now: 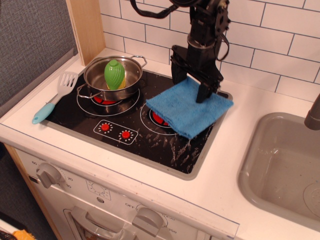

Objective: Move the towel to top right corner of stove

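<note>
The bright-blue towel (188, 108) lies over the right burner and the far right part of the black stove (125, 125), with one corner past the stove's right rim. My gripper (192, 82) stands at the towel's far edge, its black fingers down on the cloth. The fingers are open on the towel's far edge, partly hidden by the gripper body.
A steel pot (111, 77) with a green object (114, 74) inside sits on the left burner. A light-blue-handled spatula (52, 99) lies left of the stove. A grey sink (282, 167) is to the right. A white tiled wall stands behind.
</note>
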`<state>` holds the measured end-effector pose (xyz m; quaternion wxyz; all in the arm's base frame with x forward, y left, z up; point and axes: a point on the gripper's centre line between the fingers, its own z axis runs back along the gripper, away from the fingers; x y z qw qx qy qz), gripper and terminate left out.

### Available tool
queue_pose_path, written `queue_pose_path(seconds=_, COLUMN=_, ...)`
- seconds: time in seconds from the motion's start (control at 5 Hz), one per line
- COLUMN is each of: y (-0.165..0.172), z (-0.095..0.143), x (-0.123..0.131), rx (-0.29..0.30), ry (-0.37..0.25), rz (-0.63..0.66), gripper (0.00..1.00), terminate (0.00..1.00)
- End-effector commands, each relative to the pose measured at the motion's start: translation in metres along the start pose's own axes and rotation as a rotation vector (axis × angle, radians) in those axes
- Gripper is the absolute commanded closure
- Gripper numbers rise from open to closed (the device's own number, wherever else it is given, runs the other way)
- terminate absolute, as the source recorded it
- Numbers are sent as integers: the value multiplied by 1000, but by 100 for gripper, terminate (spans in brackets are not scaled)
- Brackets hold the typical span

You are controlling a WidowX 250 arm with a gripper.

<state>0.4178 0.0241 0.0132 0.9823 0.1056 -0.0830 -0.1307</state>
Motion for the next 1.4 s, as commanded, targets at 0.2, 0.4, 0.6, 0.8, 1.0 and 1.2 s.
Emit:
queue_pose_path(seconds=0.2, y=29, z=53, x=-11, rx=-131, ry=-71, rz=82, gripper=0, terminate=0)
queue_pose_path(seconds=0.4, y=35, z=78, x=-15, rx=-165, ry=-110, rz=83, gripper=0, terminate=0)
queue_pose_path(seconds=0.6, y=37, z=90, x=-19, rx=-181, ry=-123, rz=73, gripper=0, terminate=0)
queue_pose_path(seconds=0.8, y=34, z=89, x=-25, rx=-170, ry=-97, rz=56, gripper=0, terminate=0)
queue_pose_path(seconds=1.0, y=34, z=89, x=-25, rx=-170, ry=-97, rz=56, gripper=0, terminate=0)
queue_pose_path(seconds=1.2, y=34, z=89, x=-25, rx=-170, ry=-97, rz=56, gripper=0, terminate=100)
